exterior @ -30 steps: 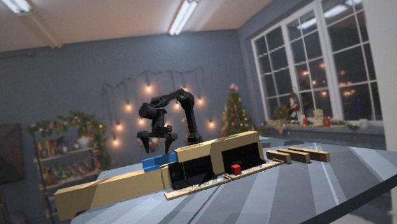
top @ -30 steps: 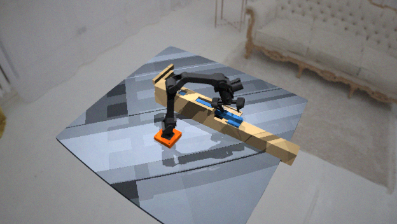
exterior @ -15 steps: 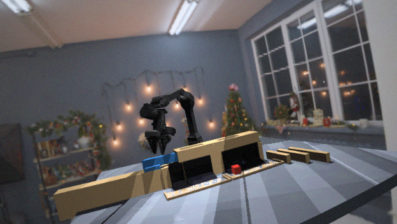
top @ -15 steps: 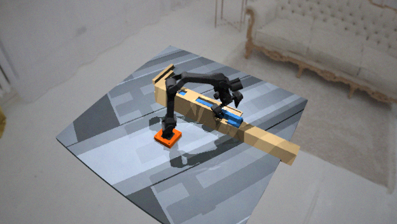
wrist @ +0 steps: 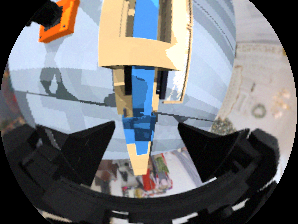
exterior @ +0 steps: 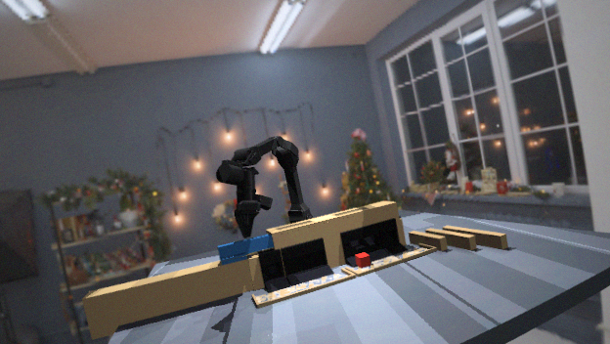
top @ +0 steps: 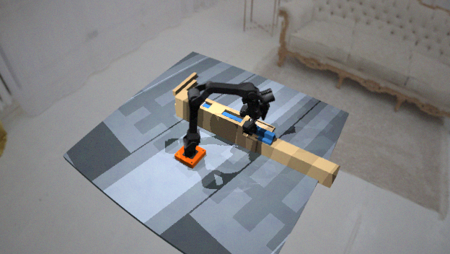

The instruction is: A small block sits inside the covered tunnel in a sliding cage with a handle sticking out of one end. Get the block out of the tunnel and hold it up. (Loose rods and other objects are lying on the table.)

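Red block (exterior: 363,259) seen from where I stand: low at the side opening of the tunnel, by the pale ledge, outside the jaws. Table (top: 137,195) (exterior: 469,279) (wrist: 210,65) carries the tan tunnel (top: 220,124) (exterior: 334,241) (wrist: 115,52), with a long tan beam (top: 303,156) (exterior: 166,288) (wrist: 140,162) running from one end. Black arm (top: 228,88) (exterior: 291,181) arches over. Gripper (top: 257,120) (exterior: 246,235) (wrist: 147,125): jaws wide, nothing between them, above the beam end of the tunnel, near the blue handle piece (top: 266,136) (exterior: 244,248) (wrist: 140,127). Block lies lower, well apart from the jaws, farther toward the three loose rods (exterior: 489,237).
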`<state>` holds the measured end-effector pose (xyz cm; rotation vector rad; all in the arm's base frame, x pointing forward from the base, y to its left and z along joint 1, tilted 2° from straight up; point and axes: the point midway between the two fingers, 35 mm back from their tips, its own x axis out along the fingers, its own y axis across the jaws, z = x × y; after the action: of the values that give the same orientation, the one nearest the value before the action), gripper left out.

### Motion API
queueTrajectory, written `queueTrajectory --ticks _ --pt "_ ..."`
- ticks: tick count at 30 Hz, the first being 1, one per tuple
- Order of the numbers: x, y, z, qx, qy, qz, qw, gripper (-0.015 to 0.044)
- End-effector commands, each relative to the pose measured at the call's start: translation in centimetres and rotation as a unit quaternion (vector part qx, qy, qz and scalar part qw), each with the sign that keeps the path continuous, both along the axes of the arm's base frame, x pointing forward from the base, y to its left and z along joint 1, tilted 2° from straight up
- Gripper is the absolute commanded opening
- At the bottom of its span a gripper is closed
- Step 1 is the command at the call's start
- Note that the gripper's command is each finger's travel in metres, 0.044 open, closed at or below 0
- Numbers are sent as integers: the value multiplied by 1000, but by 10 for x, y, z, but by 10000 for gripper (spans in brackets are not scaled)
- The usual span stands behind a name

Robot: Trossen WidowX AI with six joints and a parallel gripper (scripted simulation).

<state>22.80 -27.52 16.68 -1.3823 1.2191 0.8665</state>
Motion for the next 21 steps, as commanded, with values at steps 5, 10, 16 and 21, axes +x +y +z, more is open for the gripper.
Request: queueTrajectory --ticks 5,10,16,21 --pt "1 1 -5 1 2 13 1000 440" --pt "1 1 -13 1 2 13 1000 440" --pt "2 1 -22 1 2 13 1000 440" --pt "2 1 -31 1 2 13 1000 440"
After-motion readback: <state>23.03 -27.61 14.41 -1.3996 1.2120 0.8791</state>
